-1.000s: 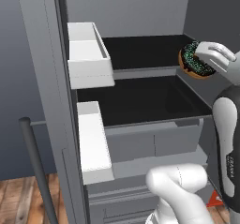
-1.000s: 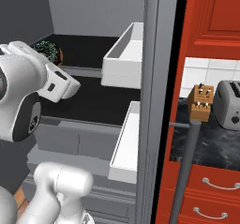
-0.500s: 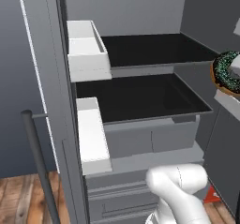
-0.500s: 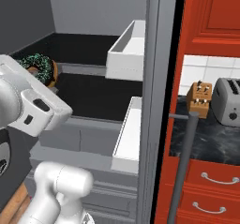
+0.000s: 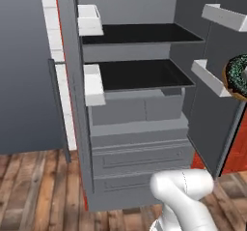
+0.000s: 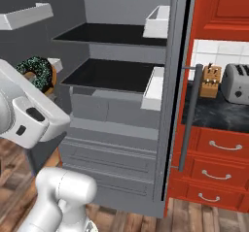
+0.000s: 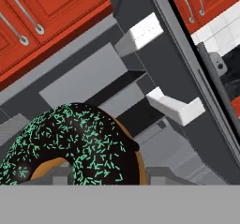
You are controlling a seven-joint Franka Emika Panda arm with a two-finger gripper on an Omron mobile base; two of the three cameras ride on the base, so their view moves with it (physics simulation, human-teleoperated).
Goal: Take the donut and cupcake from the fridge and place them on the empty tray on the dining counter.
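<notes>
i have the tool (image 6: 36, 80) pinching the donut (image 6: 37, 74), now pulled clear of the fridge (image 5: 140, 80) shelves as the base backs away, so it's ready to carry toward the tray.

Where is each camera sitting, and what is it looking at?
Left base view: behind the arm on its left, facing the open fridge; the arm's white joint at the bottom, the donut at the right edge.
Right base view: behind on its right, facing the fridge, a toaster and a knife block; the arm on the left.
Hand view: on the hand, looking past the donut at the fridge door bins.
All three share the donut and fridge.
</notes>
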